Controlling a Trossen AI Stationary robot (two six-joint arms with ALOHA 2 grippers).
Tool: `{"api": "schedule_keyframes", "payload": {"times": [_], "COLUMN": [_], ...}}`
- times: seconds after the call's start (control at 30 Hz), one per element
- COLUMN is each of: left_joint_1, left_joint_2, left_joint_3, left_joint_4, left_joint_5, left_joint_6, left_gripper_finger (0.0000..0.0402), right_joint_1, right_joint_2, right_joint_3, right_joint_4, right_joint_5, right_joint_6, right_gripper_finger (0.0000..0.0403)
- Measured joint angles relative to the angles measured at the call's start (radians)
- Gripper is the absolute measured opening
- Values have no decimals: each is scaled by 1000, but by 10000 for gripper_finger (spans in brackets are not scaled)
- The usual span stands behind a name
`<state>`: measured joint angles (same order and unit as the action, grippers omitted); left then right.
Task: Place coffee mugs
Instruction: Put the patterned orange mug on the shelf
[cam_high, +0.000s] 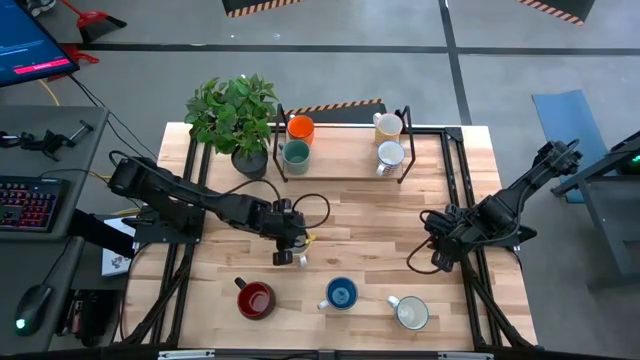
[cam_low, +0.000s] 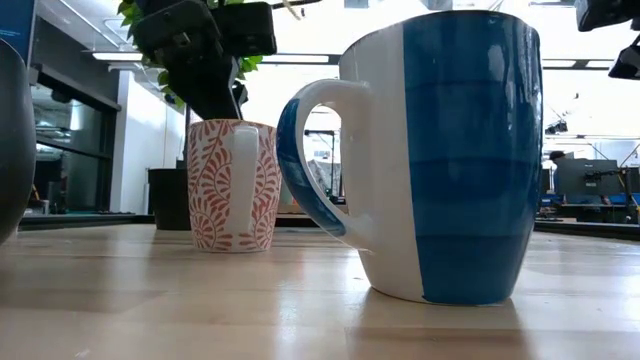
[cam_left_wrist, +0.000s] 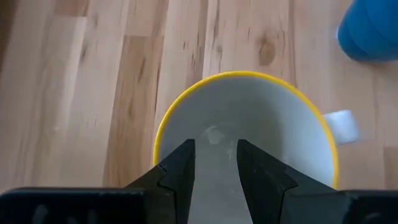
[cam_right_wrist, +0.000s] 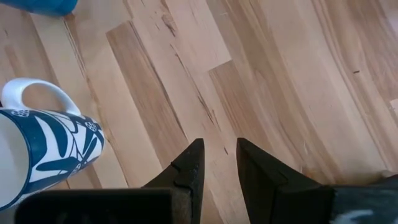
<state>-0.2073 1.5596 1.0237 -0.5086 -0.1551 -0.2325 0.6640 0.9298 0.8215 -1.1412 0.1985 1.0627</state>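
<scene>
Coffee mugs are spread over the pale wooden plank table (cam_high: 360, 215): four on the black wire rack (cam_high: 345, 178) by the far edge beside a leafy potted plant (cam_high: 235, 115), three along the near edge. The left gripper (cam_high: 288, 250) hovers over a white, yellow-rimmed ceramic mug's (cam_left_wrist: 249, 143) opening mid-table. The right gripper (cam_high: 440, 255), fingers narrowly apart, hovers empty by the right edge.

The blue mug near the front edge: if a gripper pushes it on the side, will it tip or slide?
The blue mug probably slides rather than tips: its base sits flat on the smooth wooden table. It looks glazed, so likely slippery and breakable.
</scene>
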Motion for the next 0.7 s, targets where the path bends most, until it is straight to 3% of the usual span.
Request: {"api": "schedule_keyframes", "payload": {"times": [0.7], "left_joint_1": [4], "left_joint_2": [-20], "left_joint_3": [0], "left_joint_4": [35], "left_joint_5": [-99], "left_joint_6": [62], "left_gripper_finger": [110], "right_joint_1": [0], "right_joint_2": [0], "right_joint_3": [0], "right_joint_4": [-1], "right_joint_5": [-5], "right_joint_6": [-30], "right_gripper_finger": [73]}}
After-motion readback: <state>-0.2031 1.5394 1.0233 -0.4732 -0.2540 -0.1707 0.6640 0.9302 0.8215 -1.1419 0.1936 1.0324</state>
